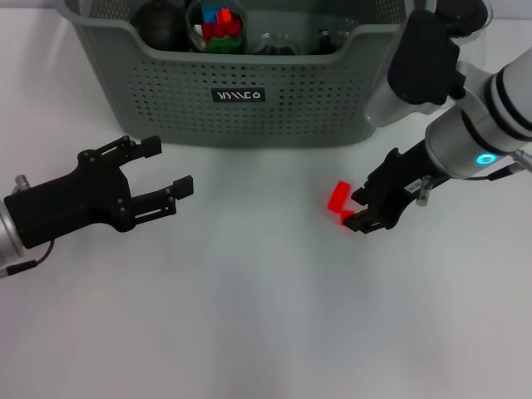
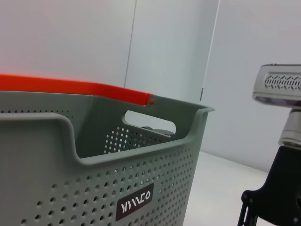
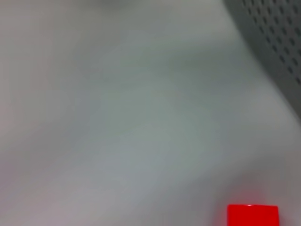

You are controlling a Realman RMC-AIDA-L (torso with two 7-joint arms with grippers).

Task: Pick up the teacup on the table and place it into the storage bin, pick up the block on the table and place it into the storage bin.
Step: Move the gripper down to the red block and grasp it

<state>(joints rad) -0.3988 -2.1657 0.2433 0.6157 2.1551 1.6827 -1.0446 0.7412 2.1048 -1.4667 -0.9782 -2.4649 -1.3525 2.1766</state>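
Block (image 1: 337, 198), bright red, sits on the white table (image 1: 249, 316) in front of the storage bin (image 1: 241, 100), with the right gripper (image 1: 362, 211) touching it, fingers can't tell. Left gripper (image 1: 166, 184) hovers apart, fingers spread. Left wrist: bin (image 2: 94, 188) up close. Right wrist: block (image 3: 252, 215) at the edge.

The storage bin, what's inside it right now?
Inside the storage bin the head view shows a dark round object, a clear container of coloured blocks and other glassware. The bin's front wall hides whatever lies lower.
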